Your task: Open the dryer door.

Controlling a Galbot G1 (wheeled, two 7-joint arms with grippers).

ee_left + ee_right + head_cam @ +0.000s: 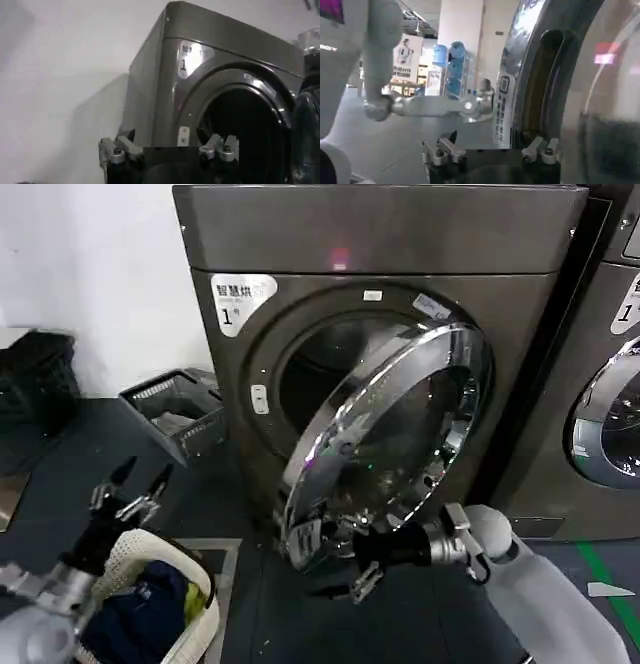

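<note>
The dryer (380, 244) stands in front of me, and its door (390, 444), a wide chrome ring around dark glass, is swung partly out on its right-hand hinge, so the dark drum opening (320, 374) shows. My right gripper (348, 572) is open at the door's lower free edge. In the right wrist view the door's chrome rim (520, 45) runs up between the spread fingers of this gripper (490, 140). My left gripper (143, 476) is open and holds nothing. It hovers low at the left, facing the dryer's front (210, 75), its fingers (125, 145) wide apart.
A neighbouring machine (610, 384) with its own chrome door stands close on the right. A grey crate (175, 409) sits on the floor left of the dryer. A white laundry basket (205, 584) with clothes lies under my left arm. A dark bag (35, 384) is at the far left.
</note>
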